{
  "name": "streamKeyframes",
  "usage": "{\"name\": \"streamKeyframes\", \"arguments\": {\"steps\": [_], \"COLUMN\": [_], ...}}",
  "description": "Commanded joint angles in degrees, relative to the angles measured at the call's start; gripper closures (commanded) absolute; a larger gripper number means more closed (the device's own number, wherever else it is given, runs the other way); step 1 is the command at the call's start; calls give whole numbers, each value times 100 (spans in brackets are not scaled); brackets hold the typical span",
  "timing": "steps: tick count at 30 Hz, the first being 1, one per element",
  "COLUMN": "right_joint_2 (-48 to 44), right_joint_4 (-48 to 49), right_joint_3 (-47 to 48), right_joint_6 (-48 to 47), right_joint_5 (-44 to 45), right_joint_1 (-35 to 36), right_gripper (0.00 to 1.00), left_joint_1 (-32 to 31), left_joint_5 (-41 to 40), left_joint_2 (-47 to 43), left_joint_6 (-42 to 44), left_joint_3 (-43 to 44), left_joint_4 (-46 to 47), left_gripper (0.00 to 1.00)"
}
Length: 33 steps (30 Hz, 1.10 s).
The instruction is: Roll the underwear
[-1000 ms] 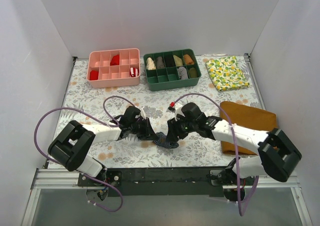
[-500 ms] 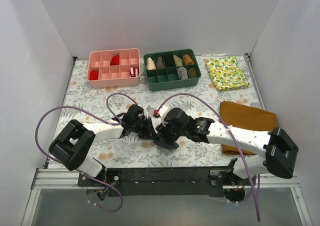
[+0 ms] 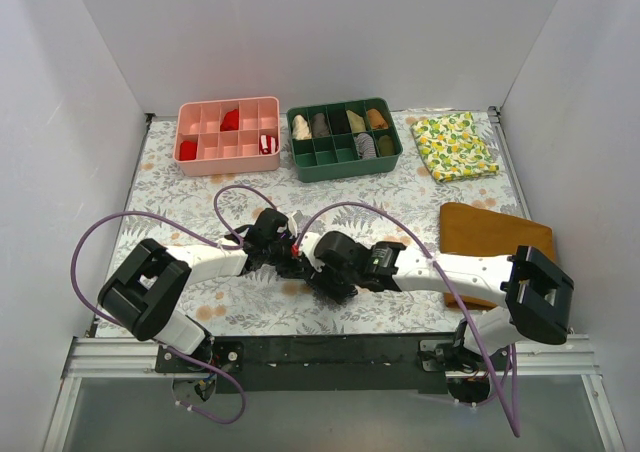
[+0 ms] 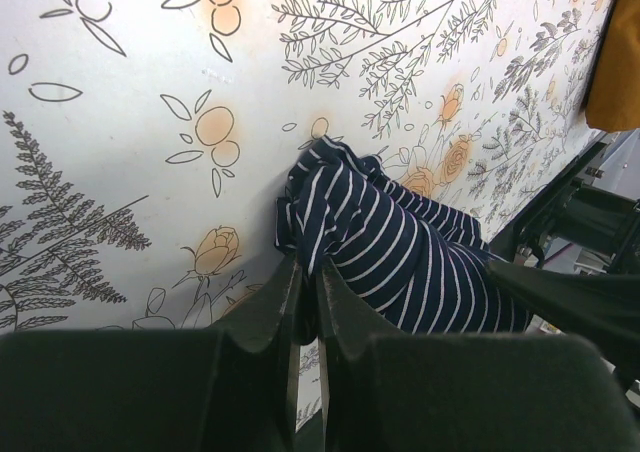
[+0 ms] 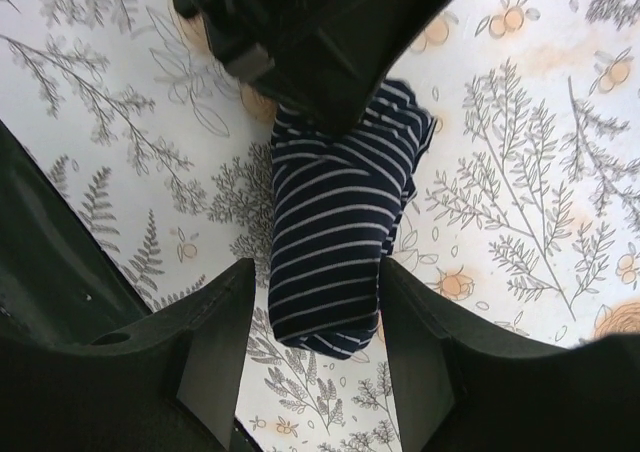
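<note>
Roll looks nearly done: underwear [image 5: 330,242] is tight striped bundle on counter [image 5: 520,222]. My left hand [image 4: 305,272] closed, pinching its edge; my right hand [image 5: 315,272] open, straddling it. Remaining: release.

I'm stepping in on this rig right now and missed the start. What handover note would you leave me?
Left gripper: shut, pinching one end of the underwear.
Right gripper: open, fingers either side of the bundle, not gripping it.
Underwear: a striped roll lying on the flowered table between the two arms, near the front edge.
Done: the cloth looks mostly rolled.
Left: probably tidy the crumpled end at the left gripper, then let go and pull both arms away.
</note>
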Motion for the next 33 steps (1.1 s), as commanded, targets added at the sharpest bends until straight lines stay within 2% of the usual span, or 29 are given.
{"name": "streamKeyframes", "arguments": {"steps": [1,25,28,33], "right_joint_2": [-198,21,65,-119], "right_joint_4": [-59,714,715,1004], "right_joint_3": [-236,-605,-605,-763], "right_joint_6": [-47,604,586,700], "right_joint_5": [54,511,476,335], "right_joint_1": [63,178,169,178], "right_gripper": [40,41,46,66], "left_joint_1": [-49,-49,-49,-49], "left_joint_5": [-223,-100,-92,-83], "left_joint_2": [137,154,154,145], "left_joint_6": [215,250,250,241], "left_joint_3": [13,-22,-31,-31], "left_joint_4": [-334,-247,-246,-238], "left_gripper": [100,100,100,100]}}
